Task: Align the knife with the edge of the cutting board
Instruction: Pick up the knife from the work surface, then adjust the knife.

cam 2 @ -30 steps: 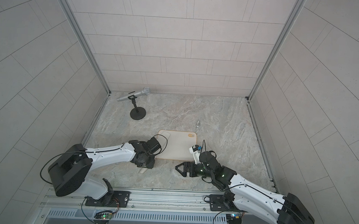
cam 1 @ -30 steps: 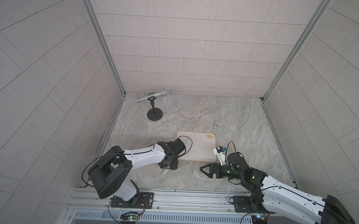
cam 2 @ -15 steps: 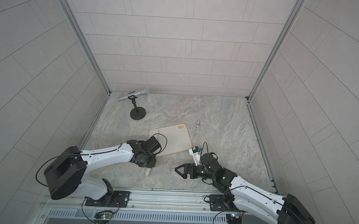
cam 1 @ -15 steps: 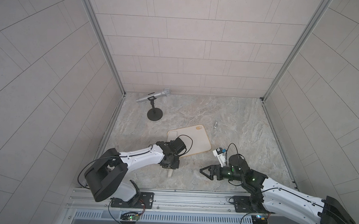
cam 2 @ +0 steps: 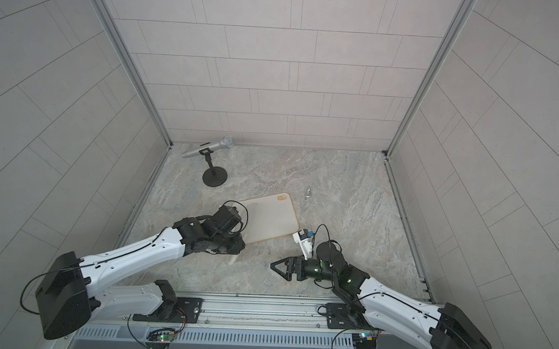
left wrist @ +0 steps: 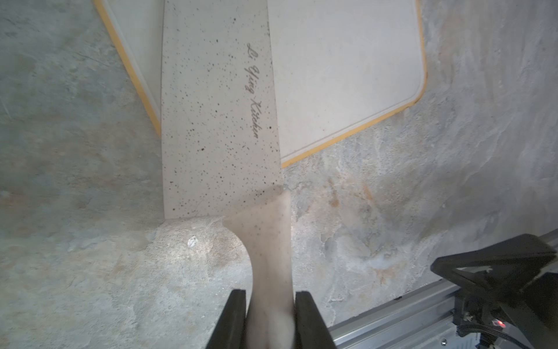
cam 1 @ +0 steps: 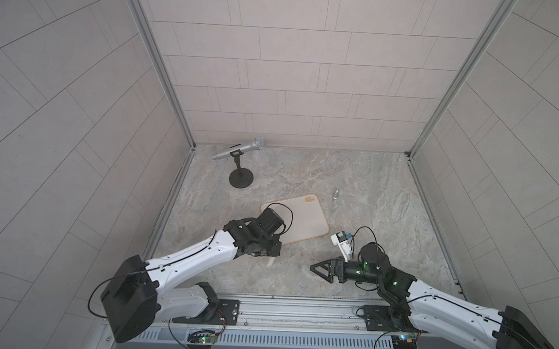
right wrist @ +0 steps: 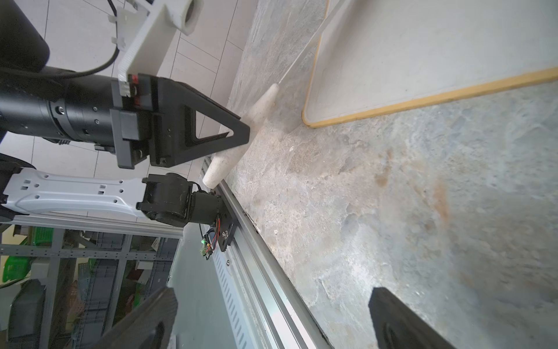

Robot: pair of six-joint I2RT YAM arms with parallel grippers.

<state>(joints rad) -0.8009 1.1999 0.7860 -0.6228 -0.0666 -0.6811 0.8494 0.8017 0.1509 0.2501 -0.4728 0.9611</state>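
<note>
The left gripper [left wrist: 270, 305], pinching the cleaver [left wrist: 217, 121] by its handle, should pivot until the blade's long side lies parallel with the rim of the cutting board [left wrist: 347, 75].

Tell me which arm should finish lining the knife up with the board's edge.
Left. The left gripper is shut on the knife handle, the blade crossing the board corner at an angle. The right gripper is open and empty, apart from both.
</note>
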